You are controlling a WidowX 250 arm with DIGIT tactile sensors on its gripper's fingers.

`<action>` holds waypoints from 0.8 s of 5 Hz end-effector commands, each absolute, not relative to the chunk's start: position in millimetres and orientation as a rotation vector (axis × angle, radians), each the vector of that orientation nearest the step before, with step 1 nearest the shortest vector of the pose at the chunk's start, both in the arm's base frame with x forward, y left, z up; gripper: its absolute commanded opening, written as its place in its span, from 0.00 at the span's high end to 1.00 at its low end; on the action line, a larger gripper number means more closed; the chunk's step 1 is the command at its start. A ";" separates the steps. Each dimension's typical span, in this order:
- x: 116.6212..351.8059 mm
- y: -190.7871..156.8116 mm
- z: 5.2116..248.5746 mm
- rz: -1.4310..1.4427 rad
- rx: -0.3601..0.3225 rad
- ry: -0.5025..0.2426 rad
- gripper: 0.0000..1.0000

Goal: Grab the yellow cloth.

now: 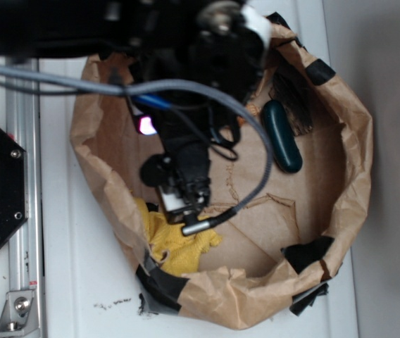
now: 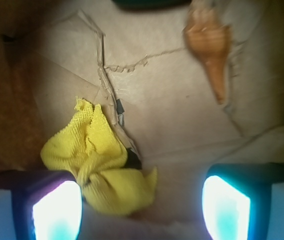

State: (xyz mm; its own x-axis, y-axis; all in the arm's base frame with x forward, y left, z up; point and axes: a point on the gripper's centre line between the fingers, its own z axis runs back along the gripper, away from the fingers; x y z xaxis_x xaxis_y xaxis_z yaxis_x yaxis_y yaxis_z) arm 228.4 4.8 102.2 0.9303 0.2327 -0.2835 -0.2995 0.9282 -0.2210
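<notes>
Our claw (image 2: 142, 210) hangs wide open, holding nothing. The yellow cloth (image 2: 99, 167) lies at seven o'clock, against one finger (image 2: 57, 212) rather than between both. Closing now could pinch only an edge. The seashell (image 2: 209, 45) sits at one o'clock.

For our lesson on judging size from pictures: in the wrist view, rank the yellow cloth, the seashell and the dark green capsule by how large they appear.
1. yellow cloth, largest, though it lies nearest the camera.
2. seashell, clearly smaller.
3. dark green capsule: only a sliver shows at the top edge, so its size cannot be judged here.
</notes>
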 end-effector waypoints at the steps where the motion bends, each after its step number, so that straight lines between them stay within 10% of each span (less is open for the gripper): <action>1: 241.1 -24.5 47.5 0.311 -0.300 0.417 0.00; 4: 228.4 -75.2 8.6 0.218 -0.276 0.516 0.00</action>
